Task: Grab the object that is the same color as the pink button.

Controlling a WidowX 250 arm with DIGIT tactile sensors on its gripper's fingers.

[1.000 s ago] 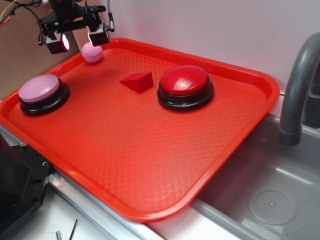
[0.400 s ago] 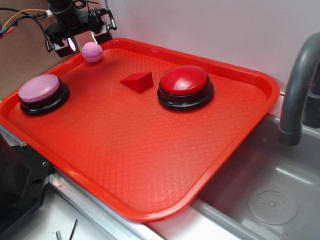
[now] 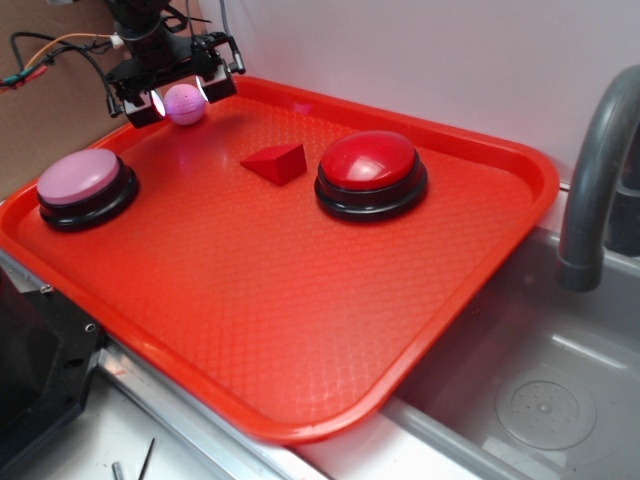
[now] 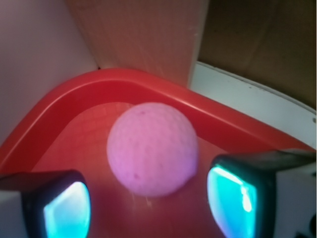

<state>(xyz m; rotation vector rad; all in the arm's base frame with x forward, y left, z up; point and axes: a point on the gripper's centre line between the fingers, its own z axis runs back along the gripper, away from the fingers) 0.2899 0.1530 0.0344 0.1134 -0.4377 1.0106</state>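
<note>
Look at the red tray (image 3: 300, 330): it carries everything. The pink button (image 3: 86, 187) sits by the tray's left edge, and the red button (image 3: 371, 173) sits toward the back, right of centre, with the red wedge block (image 3: 275, 162) just beside it on its left. None of these lies between the claw (image 3: 181, 96) and the pink ball (image 3: 185, 104); block and buttons are all well apart from it. The ball rests on the tray floor in the back left corner, close under the raised rim, with the wall (image 3: 420, 50) and a brown cardboard panel (image 3: 40, 110) just beyond that corner.

Your claw is spread wide, with one finger on each side of the ball. In the wrist view the ball (image 4: 152, 148) lies between the two glowing pads (image 4: 67, 210), with a visible gap to each, so nothing is gripped.

Off the tray's right edge you have a grey sink (image 3: 540, 390) and a grey faucet (image 3: 595, 180).
</note>
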